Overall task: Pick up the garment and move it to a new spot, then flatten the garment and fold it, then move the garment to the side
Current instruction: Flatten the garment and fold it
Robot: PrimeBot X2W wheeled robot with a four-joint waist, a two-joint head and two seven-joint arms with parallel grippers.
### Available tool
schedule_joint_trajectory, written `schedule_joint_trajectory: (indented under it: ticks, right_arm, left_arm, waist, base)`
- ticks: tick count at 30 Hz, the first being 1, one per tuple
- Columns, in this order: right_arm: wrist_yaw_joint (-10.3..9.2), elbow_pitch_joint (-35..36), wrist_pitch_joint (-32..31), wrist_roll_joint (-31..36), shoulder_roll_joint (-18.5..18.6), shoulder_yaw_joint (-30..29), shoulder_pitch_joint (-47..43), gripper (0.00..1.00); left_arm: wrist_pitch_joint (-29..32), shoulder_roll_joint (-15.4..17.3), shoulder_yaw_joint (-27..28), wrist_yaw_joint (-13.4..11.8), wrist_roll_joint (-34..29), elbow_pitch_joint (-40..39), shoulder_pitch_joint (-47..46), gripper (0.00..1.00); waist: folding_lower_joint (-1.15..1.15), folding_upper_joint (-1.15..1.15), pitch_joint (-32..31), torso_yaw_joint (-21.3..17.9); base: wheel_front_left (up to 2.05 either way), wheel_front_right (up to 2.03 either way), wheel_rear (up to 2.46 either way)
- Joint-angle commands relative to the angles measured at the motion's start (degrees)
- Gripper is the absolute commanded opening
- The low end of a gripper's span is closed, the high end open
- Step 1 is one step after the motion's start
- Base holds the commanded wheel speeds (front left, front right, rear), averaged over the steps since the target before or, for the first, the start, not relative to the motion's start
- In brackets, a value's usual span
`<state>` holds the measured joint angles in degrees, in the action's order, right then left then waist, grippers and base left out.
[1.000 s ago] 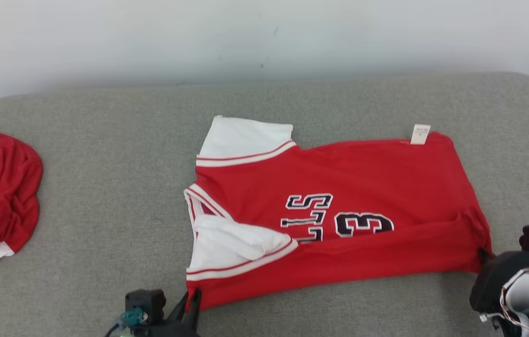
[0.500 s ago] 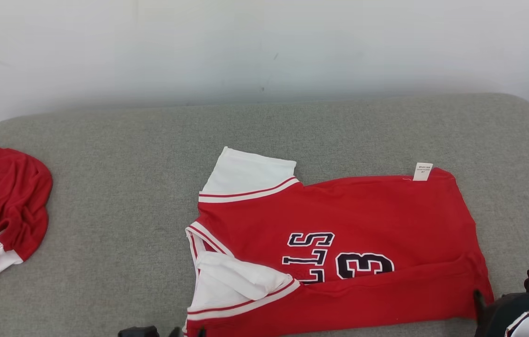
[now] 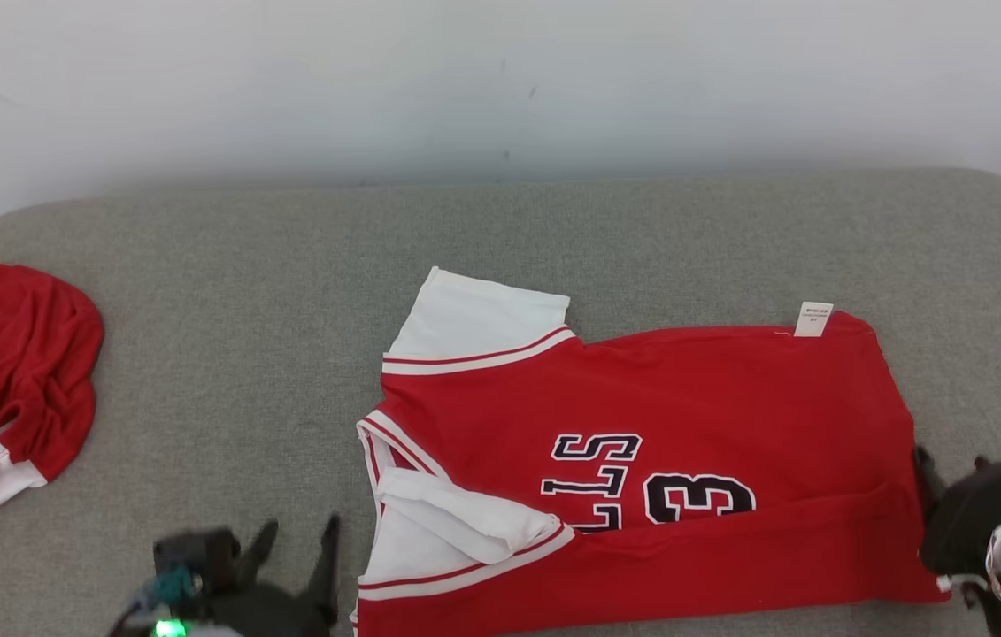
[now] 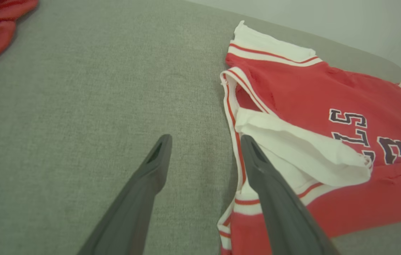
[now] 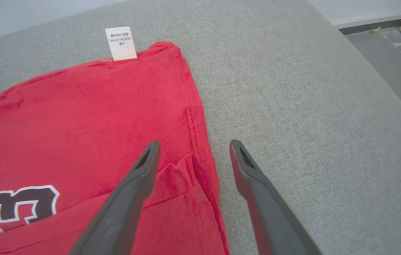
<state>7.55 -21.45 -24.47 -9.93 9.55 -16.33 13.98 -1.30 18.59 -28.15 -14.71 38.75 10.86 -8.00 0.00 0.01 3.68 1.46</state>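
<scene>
Red white-sleeved jersey [image 3: 686,398] lies crosswise between the tools
It rests on the grey fabric surface [image 3: 226,292]; left tool [image 4: 205,141] at its collar end, right tool [image 5: 195,145] straddling its hem edge, both spread and empty.

"LLS", "3" on red jersey [image 3: 712,389]

- Bright, even, soft light falls across every view.
- Faint, diffuse shadows lie just beneath the left gripper [image 4: 205,141] and the right gripper [image 5: 194,145].
- Past the left gripper, the garment [image 4: 328,95] looks pale and slightly soft.
- Beside the right gripper, the cushion [image 5: 292,106] weave is crisp.
- In the head view the left gripper is smeared, perhaps by motion blur.
</scene>
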Motion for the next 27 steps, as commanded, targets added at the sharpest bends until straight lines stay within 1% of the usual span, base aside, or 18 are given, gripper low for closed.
schedule_joint_trajectory:
  ticks: [1, 3, 5, 8, 10, 16, 20, 23, 27]
  right_arm:
    - [-0.14, 0.7, -0.4, -0.1, 0.8, 0.3, 1.2, 1.0]
    - [-0.14, 1.4, -1.5, -0.4, 1.7, 1.3, 3.4, 1.0]
    - [-0.14, 1.7, -2.7, -0.7, 2.3, 2.3, 6.1, 1.0]
    - [-0.15, 1.0, -4.9, 0.6, 3.7, 3.9, 10.2, 1.0]
    - [-0.14, 0.6, -5.9, 1.1, 3.4, 4.7, 13.3, 1.0]
    - [-0.15, -3.3, -8.2, 1.6, 3.0, 9.5, 22.8, 1.0]
    - [-0.15, -6.7, -8.0, 1.9, 2.4, 12.1, 28.1, 1.0]
    - [-0.14, -8.6, -7.2, 2.7, 2.9, 15.4, 31.1, 1.0]
    - [-0.15, -10.8, -5.7, 1.5, 2.5, 18.9, 34.1, 1.0]
  left_arm:
    - [0.3, 0.3, 0.3, 0.1, -0.3, -0.3, -1.9, 1.0]
    - [1.4, 0.6, 0.4, 0.7, -0.5, 0.3, -5.3, 1.0]
    - [3.2, -0.4, 0.6, 2.1, 0.9, 1.5, -8.8, 1.0]
    - [6.3, -0.6, 0.7, 3.6, 2.1, 4.0, -14.9, 1.0]
    - [8.0, -1.6, 0.7, 4.4, 2.5, 5.6, -18.6, 1.0]
    - [14.4, -2.5, 0.1, 6.8, 3.7, 11.7, -29.6, 1.0]
    - [17.2, -2.6, 0.2, 7.6, 3.8, 15.4, -36.6, 1.0]
    - [18.8, -2.3, -0.9, 8.2, 2.1, 17.9, -41.3, 1.0]
    - [21.3, -1.3, -1.6, 9.1, 1.0, 20.7, -46.3, 1.0]
  waist:
    - [0.0, -0.01, 0.7, 0.0]
    - [0.0, -0.01, 1.8, -0.1]
    - [0.0, -0.01, 2.9, -0.3]
    - [0.0, -0.01, 5.0, -0.9]
    - [0.0, -0.01, 6.5, -1.3]
    - [0.0, -0.01, 12.5, -3.8]
    - [0.0, -0.01, 16.0, -5.4]
    - [0.0, -0.01, 18.1, -6.3]
    - [0.0, -0.01, 20.4, -8.1]
  base:
    - [0.0, 0.0, 0.0]
    - [0.0, 0.0, 0.0]
    - [0.0, 0.0, 0.0]
    - [0.0, 0.0, 0.0]
    - [0.0, 0.0, 0.0]
    - [0.0, 0.0, 0.0]
    - [0.0, 0.0, 0.0]
    - [0.0, 0.0, 0.0]
    - [0.0, 0.0, 0.0]
